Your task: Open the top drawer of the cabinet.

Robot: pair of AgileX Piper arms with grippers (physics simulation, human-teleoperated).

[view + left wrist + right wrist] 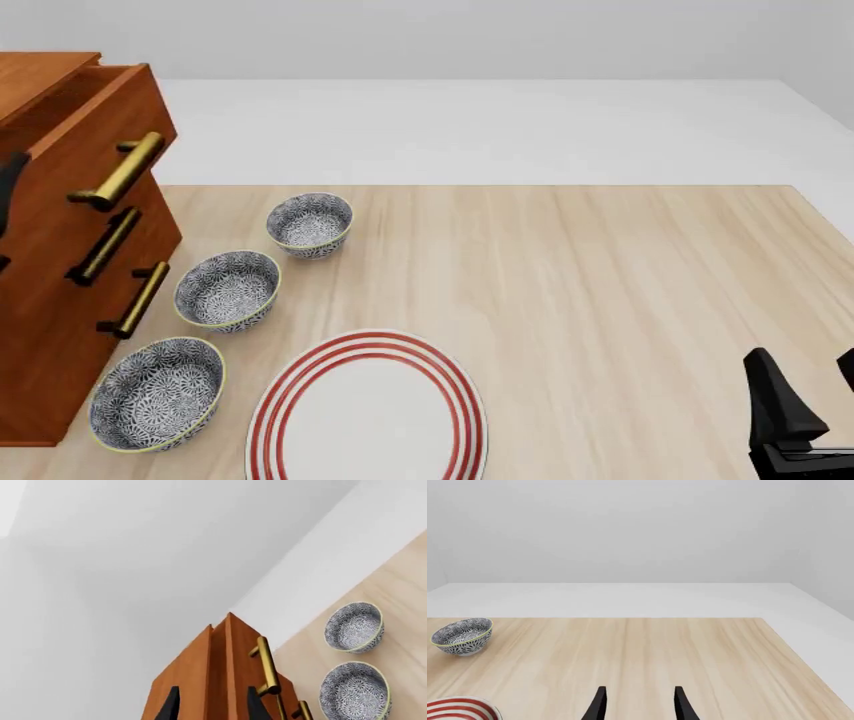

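A: What does the left wrist view show?
B: The cabinet (pixel 200 680), smooth reddish-brown wood with sharp flat edges, seen from close by. The top drawer (pixel 243 660) stands out from the carcass, its brass bar handle (pixel 267 665) round and glossy. The left gripper (pixel 212 705) has its two black tapered fingers spread apart, holding nothing, with the cabinet's edge between them in the picture. Two patterned bowls (pixel 353 627) rest on the pale wood-grain counter (pixel 400 590).

A: And the front view?
B: It shows the cabinet at the counter's left edge, the top drawer pulled partway out so its hollow box shows, above two shut lower drawers (pixel 80 270). Three blue-and-white bowls run in a row beside it, then a round white plate (pixel 367 410) with red rings. The right gripper (pixel 807 400) sits at the near right corner, well apart from everything. Only a dark sliver of the left arm shows at the left edge.

A: The right wrist view?
B: Bare counter grain, one bowl, the plate's rim, and the right gripper's fingers parted and empty. The cabinet is out of sight there.
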